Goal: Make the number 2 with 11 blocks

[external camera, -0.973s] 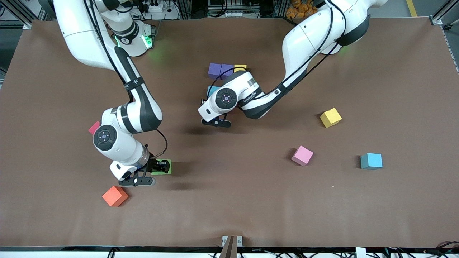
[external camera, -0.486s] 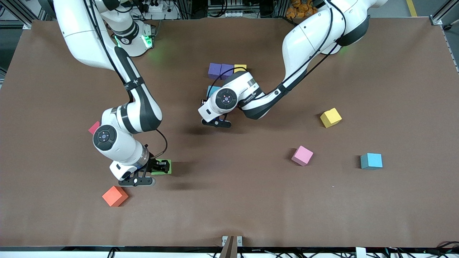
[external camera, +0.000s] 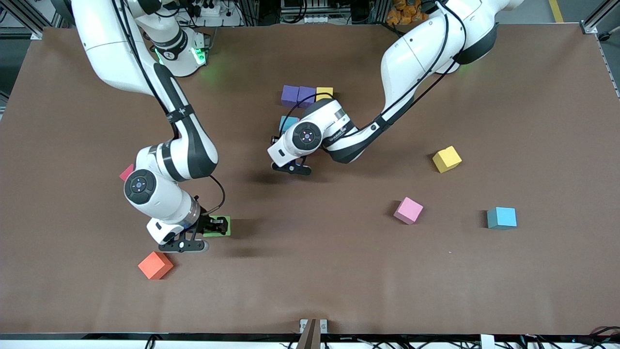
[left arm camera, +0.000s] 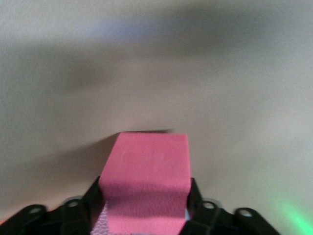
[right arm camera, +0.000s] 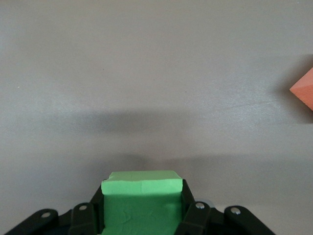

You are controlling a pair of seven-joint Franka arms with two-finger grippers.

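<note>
Two grippers, both busy! Nearest the camera sits an orange foam cube (external camera: 155,265). Just farther, the right gripper (external camera: 213,228) is clamped on a green foam cube (right arm camera: 142,205), well above the table. Toward the left arm's end lie a pink foam cube (external camera: 408,210), a light blue foam cube (external camera: 502,217) and, farther, a yellow foam cube (external camera: 446,159). A red foam cube (external camera: 127,172) peeks from under the right arm. Mid-table, the left gripper (left arm camera: 145,196) straddles a second pink cube (left arm camera: 146,166); gripped or released, I cannot tell. Farther, another light blue cube (external camera: 286,122), then two purple foam cubes (external camera: 298,95) and a yellow one (external camera: 324,91), touching in a row.
</note>
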